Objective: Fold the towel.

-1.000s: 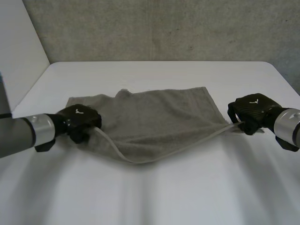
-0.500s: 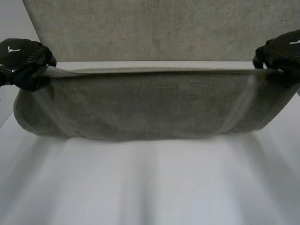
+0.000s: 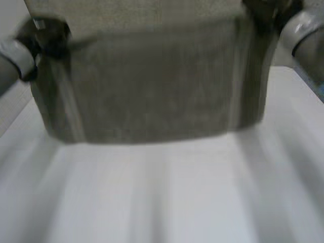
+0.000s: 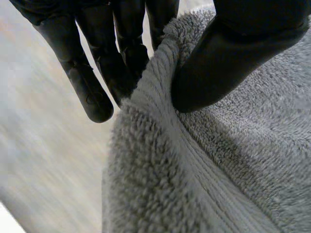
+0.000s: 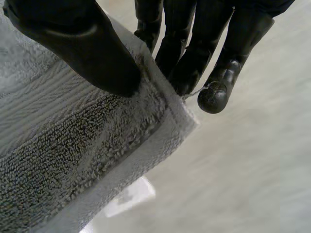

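The grey towel [image 3: 152,91] hangs stretched in the air between my two hands, its lower edge just above the white table [image 3: 167,197]. My left hand [image 3: 48,39] holds the towel's upper left corner. In the left wrist view its thumb [image 4: 228,63] presses the towel's edge [image 4: 160,160] against the fingers [image 4: 112,63]. My right hand [image 3: 266,12] holds the upper right corner. The right wrist view has its thumb [image 5: 87,48] pinching that hemmed corner [image 5: 165,121] against the fingers [image 5: 194,53].
A grey textured wall [image 3: 152,17] stands behind the table. The table's front half lies bare below the hanging towel.
Both hands have lifted the towel off the table and raised it higher. The towel hangs taller than half a second ago.
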Controlling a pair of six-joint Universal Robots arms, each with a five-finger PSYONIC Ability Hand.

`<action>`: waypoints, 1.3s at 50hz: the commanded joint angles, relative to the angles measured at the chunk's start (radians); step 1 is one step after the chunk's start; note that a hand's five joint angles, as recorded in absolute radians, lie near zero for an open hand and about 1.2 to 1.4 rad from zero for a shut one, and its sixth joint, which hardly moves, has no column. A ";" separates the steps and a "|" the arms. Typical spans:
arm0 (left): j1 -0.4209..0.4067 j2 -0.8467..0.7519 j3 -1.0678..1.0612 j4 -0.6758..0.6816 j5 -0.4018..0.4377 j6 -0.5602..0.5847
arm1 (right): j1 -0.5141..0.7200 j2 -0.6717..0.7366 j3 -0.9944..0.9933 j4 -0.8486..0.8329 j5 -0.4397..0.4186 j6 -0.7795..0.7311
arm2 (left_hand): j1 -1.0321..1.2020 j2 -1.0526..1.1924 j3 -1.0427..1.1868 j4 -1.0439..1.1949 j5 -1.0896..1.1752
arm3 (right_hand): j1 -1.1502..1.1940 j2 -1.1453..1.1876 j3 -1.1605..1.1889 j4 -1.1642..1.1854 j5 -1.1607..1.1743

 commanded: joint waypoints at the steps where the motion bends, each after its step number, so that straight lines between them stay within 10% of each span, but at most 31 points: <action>1: -0.020 0.132 0.205 0.151 -0.090 -0.210 | -0.009 -0.084 -0.089 -0.176 -0.001 0.240 | 0.099 0.055 0.065 0.045 0.090 | 0.069 0.080 0.066 0.064 0.057; 25: 0.199 0.329 -0.802 0.251 0.224 -0.073 | -0.135 -0.231 0.648 0.020 -0.142 0.061 | 0.099 0.055 0.065 0.045 0.090 | 0.069 0.080 0.066 0.064 0.057; 34: 0.335 0.730 -0.935 0.256 0.356 -0.148 | -0.250 -0.537 0.664 0.119 -0.297 0.301 | 0.099 0.055 0.065 0.045 0.090 | 0.069 0.080 0.066 0.064 0.057; 40: 0.335 0.739 -0.899 0.309 0.363 -0.278 | -0.298 -0.499 0.607 0.134 -0.314 0.368 | 0.099 0.055 0.065 0.045 0.090 | 0.069 0.080 0.066 0.064 0.057; 46: 0.276 0.526 -0.847 0.369 0.358 -0.326 | -0.215 -0.235 0.530 0.278 -0.172 0.174 | 0.099 0.055 0.065 0.045 0.090 | 0.069 0.080 0.066 0.064 0.057; 51: 0.171 0.269 -0.708 0.285 0.347 -0.280 | -0.081 -0.111 0.529 0.262 0.113 -0.005 | 0.099 0.055 0.065 0.045 0.090 | 0.069 0.080 0.066 0.064 0.057; 65: 0.171 0.138 -0.585 0.049 0.208 0.067 | -0.063 -0.143 0.607 0.137 0.081 0.090 | 0.099 0.055 0.065 0.045 0.090 | 0.069 0.080 0.066 0.064 0.057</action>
